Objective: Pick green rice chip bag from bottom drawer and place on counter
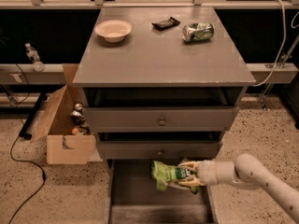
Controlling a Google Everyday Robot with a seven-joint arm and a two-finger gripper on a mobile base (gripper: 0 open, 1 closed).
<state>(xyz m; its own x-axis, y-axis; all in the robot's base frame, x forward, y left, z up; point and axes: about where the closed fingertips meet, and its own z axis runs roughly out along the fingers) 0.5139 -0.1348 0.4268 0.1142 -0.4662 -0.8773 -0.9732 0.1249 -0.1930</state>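
The green rice chip bag is a wrinkly light-green bag with a dark label. It hangs well above the floor of the open bottom drawer, near its back right. My gripper reaches in from the right on a white arm and is shut on the bag's right end. The counter is the grey cabinet top above.
On the counter stand a cream bowl, a black object and a lying green-and-silver can. Two knobbed drawers sit slightly open above the bottom drawer. A cardboard box with items stands left of the cabinet. A cable lies on the floor.
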